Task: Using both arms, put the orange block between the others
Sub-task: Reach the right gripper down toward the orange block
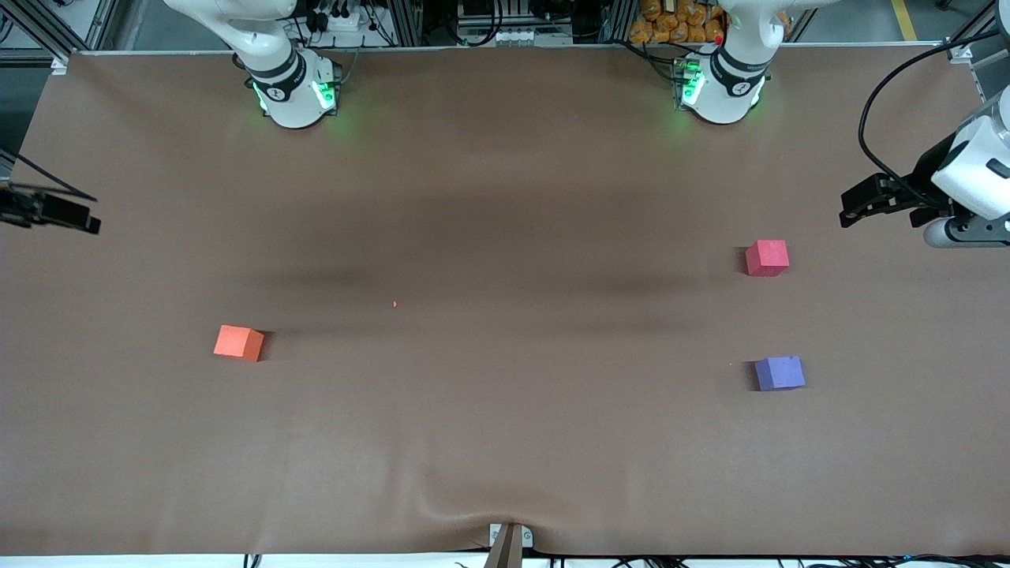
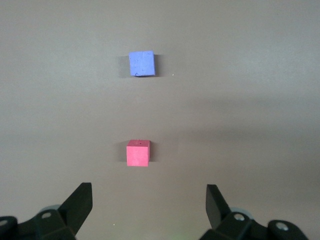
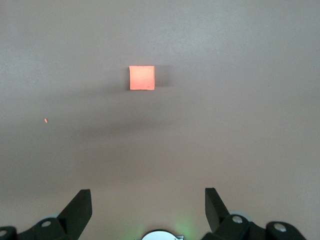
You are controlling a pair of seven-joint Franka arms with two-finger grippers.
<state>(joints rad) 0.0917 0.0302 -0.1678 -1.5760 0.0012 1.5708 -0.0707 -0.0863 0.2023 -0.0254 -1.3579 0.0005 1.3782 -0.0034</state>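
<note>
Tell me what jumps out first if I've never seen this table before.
Three small cubes on the brown table: the orange block alone toward the right arm's end, the pinkish-red cube and purple-blue cube paired toward the left arm's end, the purple-blue one nearer the camera. Both claws hang open, holding nothing.

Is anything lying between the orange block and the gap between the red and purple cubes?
Nothing visible: bare table except a tiny orange speck runs from the orange block to the gap between the pinkish-red cube and purple-blue cube.
</note>
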